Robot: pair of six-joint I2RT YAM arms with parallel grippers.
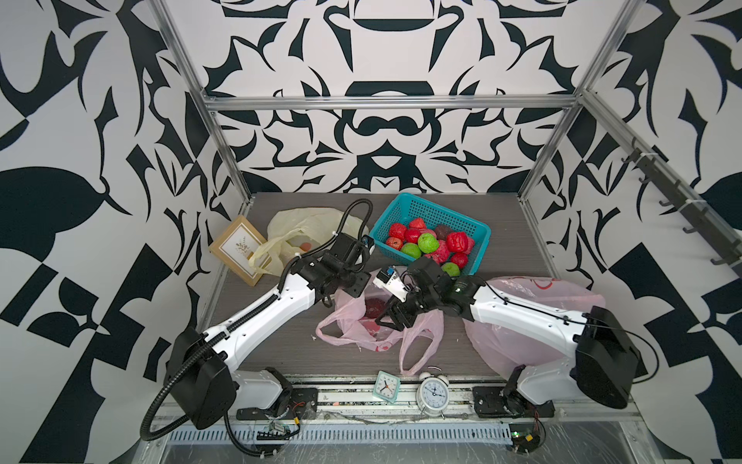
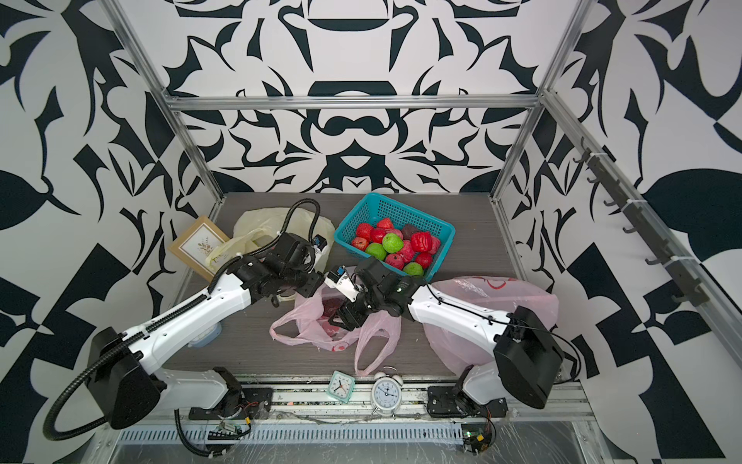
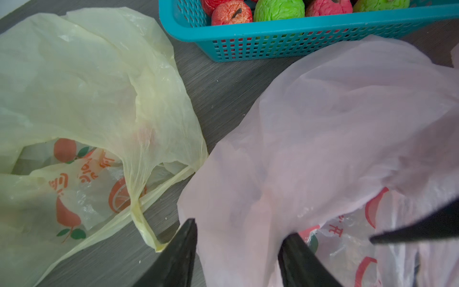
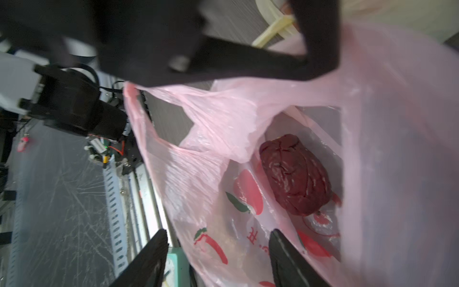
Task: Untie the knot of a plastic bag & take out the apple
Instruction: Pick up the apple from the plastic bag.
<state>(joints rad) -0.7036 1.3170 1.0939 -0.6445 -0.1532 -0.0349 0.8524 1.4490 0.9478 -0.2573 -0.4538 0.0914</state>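
The pink bag (image 1: 361, 325) is seen lying open on the table just in front of the teal basket (image 1: 435, 213) — its knot is already undone, and its two handle loops are splayed away from the basket. The dark red apple (image 4: 295, 174) is found inside the bag, on its floor, and is touched by neither gripper. The left gripper (image 3: 241, 228) is held over the bag's edge nearest the basket, its fingers spread, with pink film lying between them but not pinched. The right gripper (image 4: 218, 231) is poised at the bag's mouth, farther from the basket — its fingers are likewise parted, and nothing is clamped.
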